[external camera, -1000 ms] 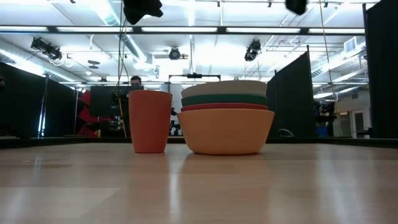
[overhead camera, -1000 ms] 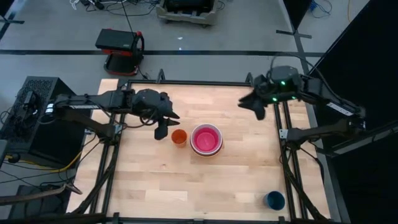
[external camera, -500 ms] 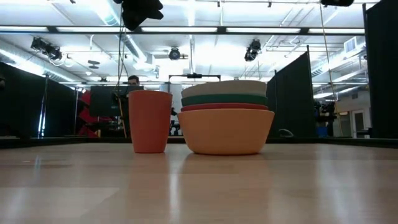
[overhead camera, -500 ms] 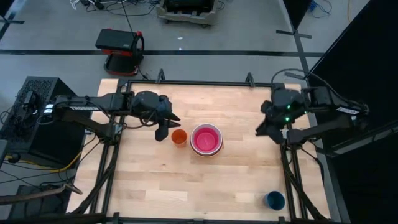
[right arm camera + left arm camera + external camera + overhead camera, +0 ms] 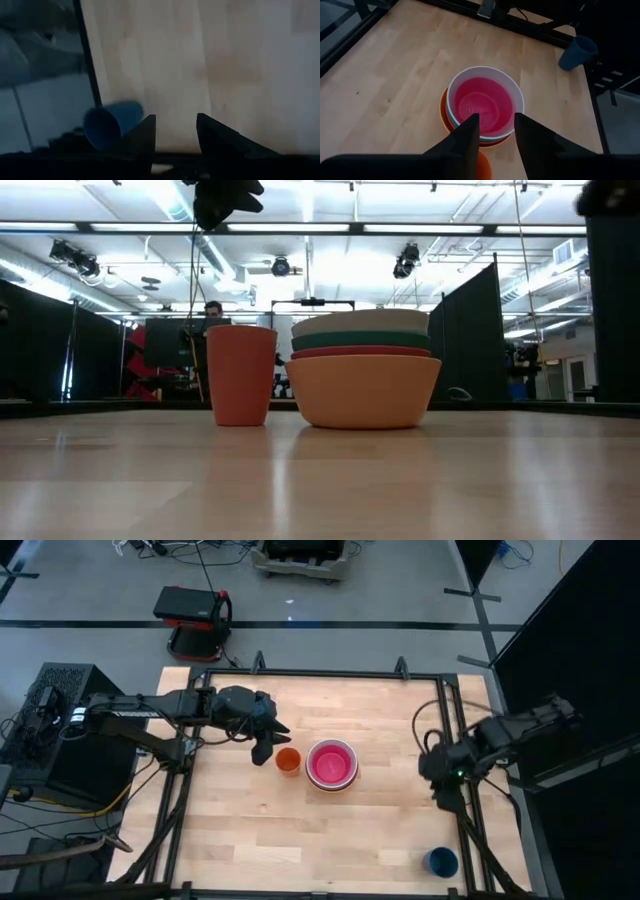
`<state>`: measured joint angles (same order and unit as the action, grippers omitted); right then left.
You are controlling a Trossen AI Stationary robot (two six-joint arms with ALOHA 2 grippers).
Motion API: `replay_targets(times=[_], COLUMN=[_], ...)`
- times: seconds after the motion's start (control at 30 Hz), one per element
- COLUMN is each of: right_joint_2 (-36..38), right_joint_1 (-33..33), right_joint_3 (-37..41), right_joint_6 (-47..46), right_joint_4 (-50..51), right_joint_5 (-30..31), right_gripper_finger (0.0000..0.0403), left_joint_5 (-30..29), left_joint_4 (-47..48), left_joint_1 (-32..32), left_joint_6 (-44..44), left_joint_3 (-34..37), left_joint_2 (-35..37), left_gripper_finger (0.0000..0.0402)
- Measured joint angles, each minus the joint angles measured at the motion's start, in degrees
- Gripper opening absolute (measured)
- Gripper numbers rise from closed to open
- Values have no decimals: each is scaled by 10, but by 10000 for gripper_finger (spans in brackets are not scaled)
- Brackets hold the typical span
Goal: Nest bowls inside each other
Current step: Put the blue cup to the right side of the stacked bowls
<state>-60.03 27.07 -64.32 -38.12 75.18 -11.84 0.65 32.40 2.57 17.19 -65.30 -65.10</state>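
The bowls (image 5: 332, 764) sit nested in one stack at the table's middle, with the magenta-pink one innermost (image 5: 484, 102). In the low view the stack (image 5: 363, 388) shows white, teal, red-orange and light orange rims from top down, and the light orange bowl's base is on the table. My left gripper (image 5: 262, 751) hangs open above and just left of the stack, with nothing between its fingers (image 5: 495, 131). My right gripper (image 5: 446, 796) is at the table's right edge, open and empty (image 5: 172, 134), pointing down.
A small orange cup (image 5: 288, 762) stands upright just left of the stack (image 5: 240, 375). A dark blue cup (image 5: 441, 862) stands near the table's near right corner (image 5: 107, 125). A black frame rail (image 5: 452, 740) runs along the right edge. A person shows far behind (image 5: 213, 310).
My right gripper has swung from the table's far right corner toward the near edge along the right rail, sinking and tipping to point steeply down. The bowls and cups have not moved.
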Motion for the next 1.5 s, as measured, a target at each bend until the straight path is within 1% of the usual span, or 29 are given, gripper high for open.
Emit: replay_targets(times=[0.1,0.23,0.33,0.87,1.1,1.2,1.33,1.5], right_joint_2=[0,0,-2,-52,-114,-134,-140,-124], right_joint_1=[47,117,165,293,304,304,300,253], right_joint_3=[31,74,101,207,209,209,209,204], right_joint_6=[-38,-97,-151,-331,-337,-350,-364,-356], right_joint_4=[-25,-86,-127,-353,-426,-434,-433,-424], right_joint_5=[-5,-31,-35,-45,-53,-63,-62,-41], right_gripper_finger=[139,150,159,170,166,145,73,51], left_joint_5=[-1,-8,-11,-31,-32,-32,-32,-33], left_joint_4=[0,0,0,3,3,3,3,4], left_joint_1=[0,0,0,0,0,0,0,0], left_joint_6=[0,0,0,0,0,0,1,5], left_joint_3=[0,0,0,0,0,0,0,0], left_joint_2=[0,0,0,0,0,0,0,-1], left_gripper_finger=[106,99,95,106,105,100,94,89])
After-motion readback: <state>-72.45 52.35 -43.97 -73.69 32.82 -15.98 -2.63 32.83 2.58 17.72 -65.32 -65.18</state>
